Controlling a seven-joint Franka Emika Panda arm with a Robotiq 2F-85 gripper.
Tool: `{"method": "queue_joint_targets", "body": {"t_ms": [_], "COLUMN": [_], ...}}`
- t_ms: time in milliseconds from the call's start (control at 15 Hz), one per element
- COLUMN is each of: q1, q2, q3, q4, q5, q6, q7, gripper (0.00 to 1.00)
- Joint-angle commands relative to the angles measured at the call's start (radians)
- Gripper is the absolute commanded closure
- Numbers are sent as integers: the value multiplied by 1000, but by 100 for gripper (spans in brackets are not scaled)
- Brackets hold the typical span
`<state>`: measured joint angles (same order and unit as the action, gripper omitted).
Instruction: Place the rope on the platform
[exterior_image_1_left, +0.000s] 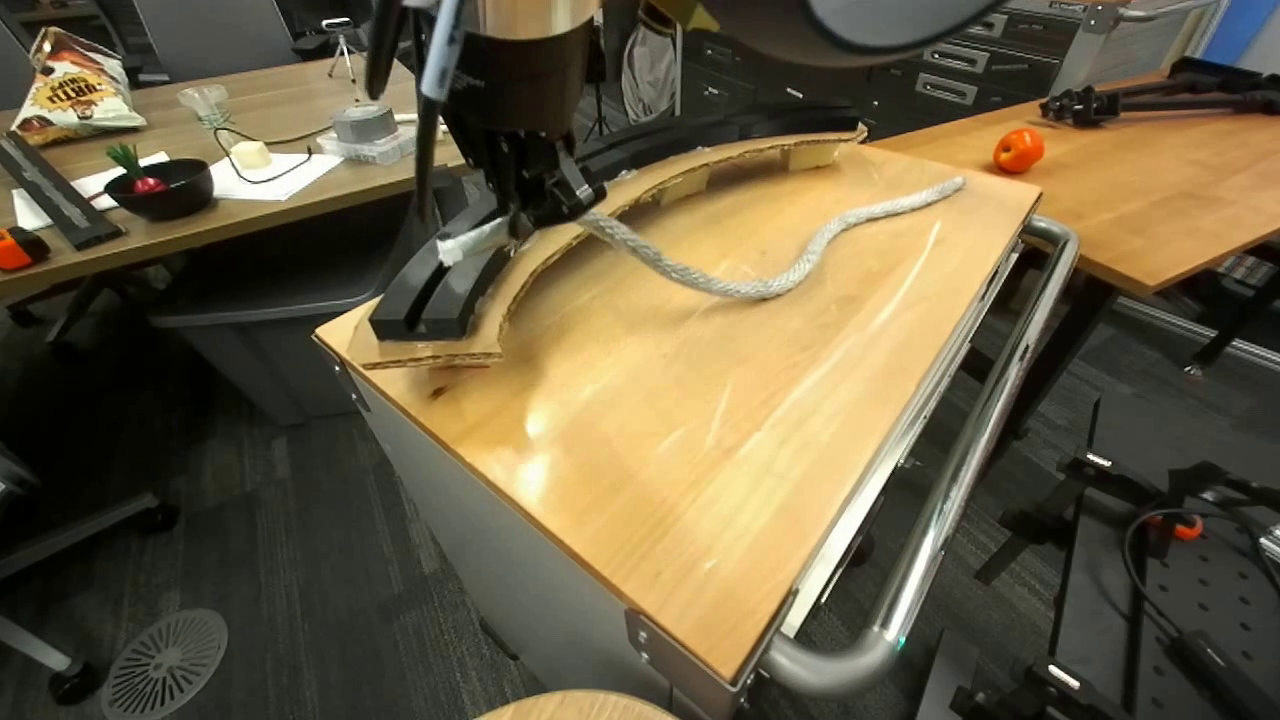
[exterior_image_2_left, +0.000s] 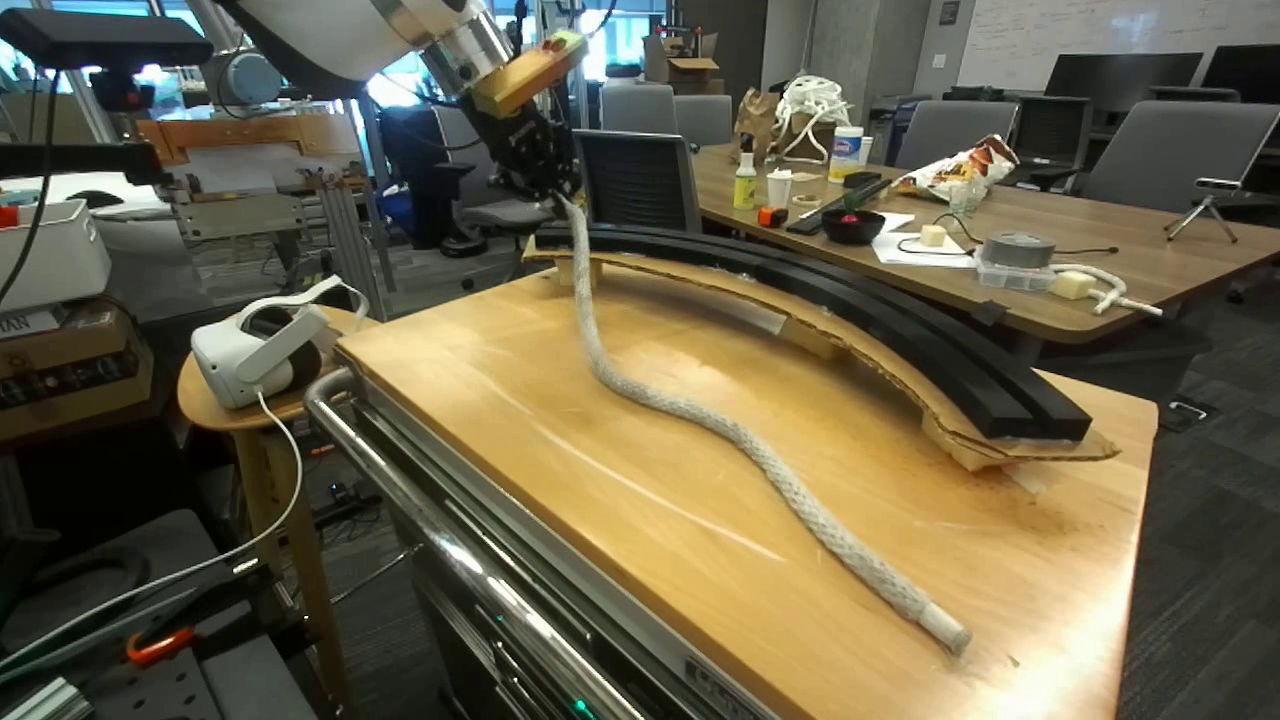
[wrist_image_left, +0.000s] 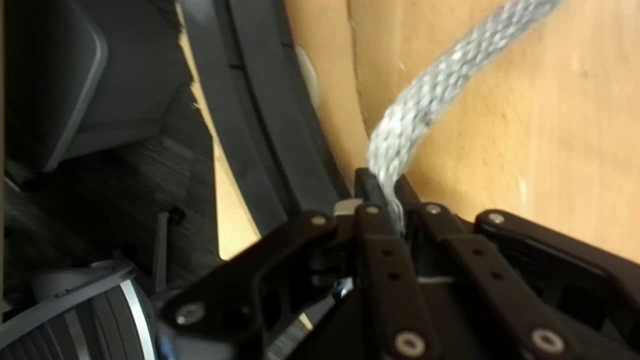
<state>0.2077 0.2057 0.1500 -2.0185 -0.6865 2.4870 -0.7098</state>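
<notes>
Wrist view: a hard pinch by the tool (wrist_image_left: 386, 184) on the braided pale rope (wrist_image_left: 435, 87), squeezed thin between closed jaws, with no spare gap to be seen. Held close to one end, to judge by the short whitish tip (exterior_image_1_left: 472, 242) poking out past the tool in an exterior view. From there, sagging down onto the wooden table (exterior_image_2_left: 620, 480), then winding across it to a loose end (exterior_image_2_left: 943, 626) lying well apart from the black curved platform (exterior_image_2_left: 830, 280). No stretch seen resting on the platform; only raised at the gripped end, above or close by one end of it, and impossible to tell exactly how high.

Step in hand, most likely: placing of the gripped end, with the grasp made and the setting-down not yet done. Probably early in the job, with nearly the whole length left to lay.

Next: line up the held end with that end of the platform, lower until in contact, and only then let go. After that, likely, work along the curve, regripping and laying one stretch at a time. Go gently; might spring straight, or drag the seated end off again, if tugged.
</notes>
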Motion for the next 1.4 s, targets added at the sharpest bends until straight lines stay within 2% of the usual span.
{"method": "queue_joint_targets", "body": {"t_ms": [0,200,333,600,667,733,1067,1333], "q1": [4,-20,-51,-101,-136,-116,-140,-145], "q2": [73,102,117,148,163,175,217,234], "q3": [-39,-48,-26,26,64,37,74,112], "q4": [134,192,212,224,239,263,323,364], "q5": [-219,-325,-287,-127,-95,-61,150,352], "q6": [-70,-64,-25,35,26,16,2,-66], "q7": [10,-35,-147,-452,-526,-585,-903,-1166], "gripper": [98,98,98,98,98,98,98,98]}}
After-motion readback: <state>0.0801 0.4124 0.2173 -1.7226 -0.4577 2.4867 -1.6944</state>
